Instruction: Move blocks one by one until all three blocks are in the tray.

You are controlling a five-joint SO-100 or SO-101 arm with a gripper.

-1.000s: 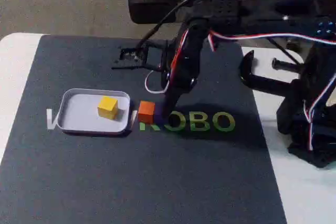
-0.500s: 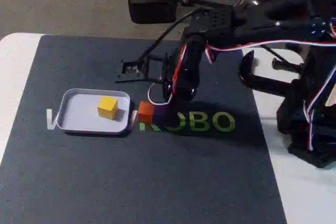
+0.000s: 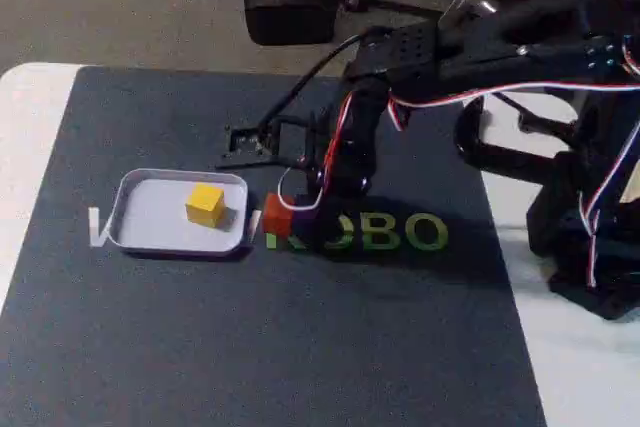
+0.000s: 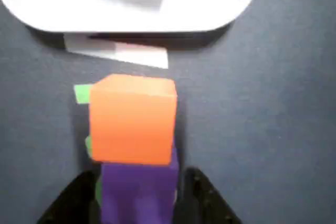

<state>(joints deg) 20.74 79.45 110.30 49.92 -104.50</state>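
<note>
With yellow block (image 3: 205,203) already in tray (image 3: 140,219), my gripper (image 4: 137,195) straddles purple block (image 4: 137,192), jaws open; orange block (image 4: 133,119) touches it. Next: close, lift clear.

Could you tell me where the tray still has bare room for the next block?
The tray is bare left of the yellow block. It is crowded outside its right rim, where the orange block, purple block and end effector sit together.
</note>
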